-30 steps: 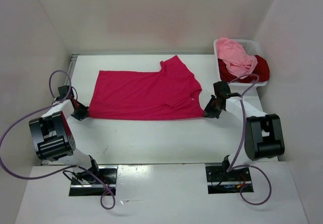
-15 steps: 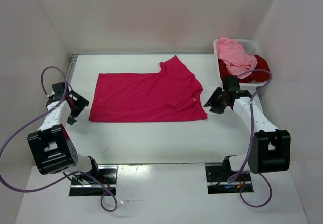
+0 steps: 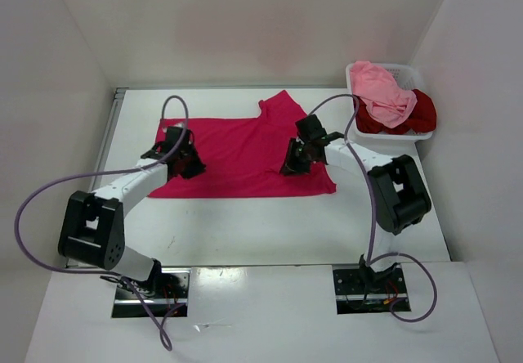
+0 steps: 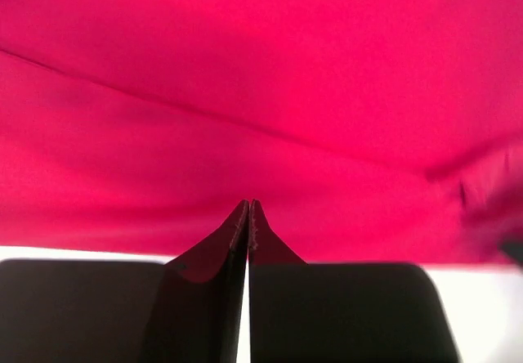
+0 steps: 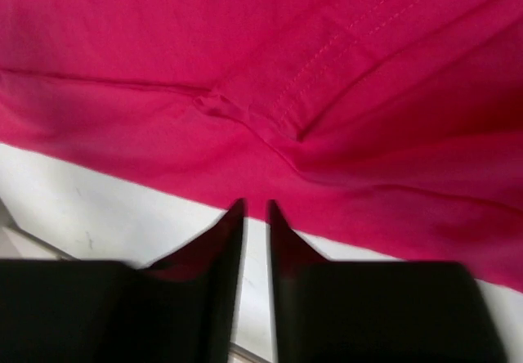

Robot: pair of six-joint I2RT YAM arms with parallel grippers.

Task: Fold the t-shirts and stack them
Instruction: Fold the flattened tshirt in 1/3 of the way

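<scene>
The crimson shirt [image 3: 245, 154] lay spread flat across the middle of the surface [image 3: 245, 228], its length running left to right and one sleeve [image 3: 282, 105] pointing toward the far wall. Both arms reached in over it from the near side.

The left pincer [image 3: 193, 167] sat low over the shirt's left end, close to the near-left corner. In its wrist view the two fingers [image 4: 233, 240] met tip to tip with no gap, so it was closed. The tips overlapped the cloth just inside its near edge. Whether any fabric was caught between them I could not tell.

The right pincer [image 3: 288, 167] sat over the shirt's right part, tilted down toward the cloth. In its wrist view the fingers [image 5: 225, 240] stood a narrow slit apart, slightly open, with nothing visibly between them. A stitched hem and a small pucker of cloth lay just ahead of the tips, and bare surface showed beside and below them.

At the far right corner stood the basket [image 3: 392, 136]. The light pink shirt [image 3: 380, 89] was heaped in it, draped on top. The dark red shirt [image 3: 421, 111] was bunched under and beside that, spilling over the basket's right rim. Both were crumpled and well apart from the two pincers.
</scene>
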